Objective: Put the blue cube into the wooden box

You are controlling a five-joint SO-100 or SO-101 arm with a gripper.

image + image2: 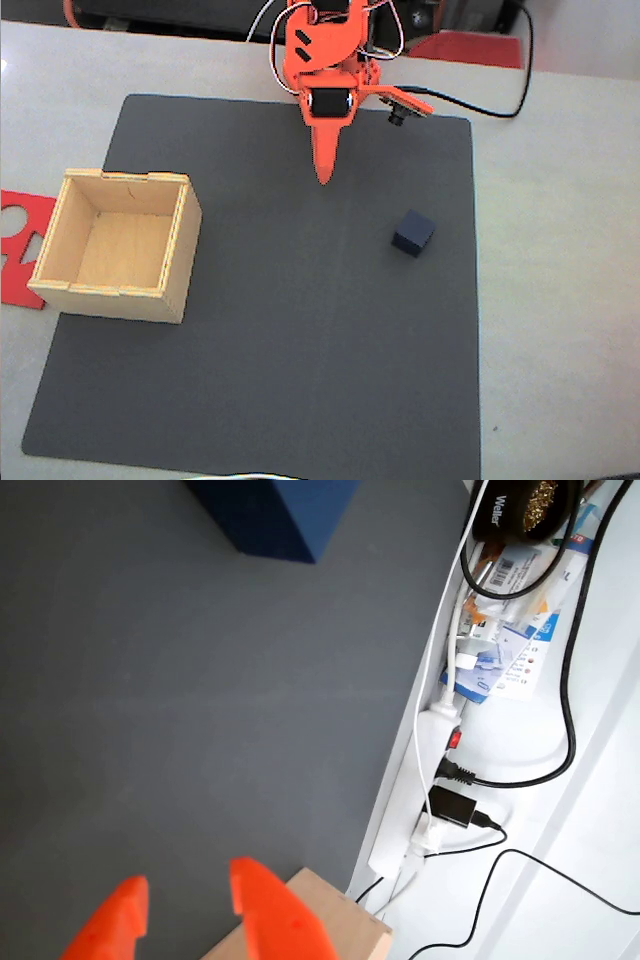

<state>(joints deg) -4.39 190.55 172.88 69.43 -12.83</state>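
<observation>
Hovers with empty gripper (323, 175) at the mat's (260, 400) far edge, jaws slightly parted in the wrist view, while the blue cube (412, 233) sits apart, nearer and to the right, wooden box (70, 293) away on the left.

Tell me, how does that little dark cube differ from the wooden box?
The cube is dark navy; the box is pale plywood. The cube is far smaller than the box. The cube looks solid and closed, while the box is open-topped and empty. In the fixed view the cube sits right of the orange gripper, the box at the mat's left edge. Both rest squarely on the grey mat, untouched.
</observation>
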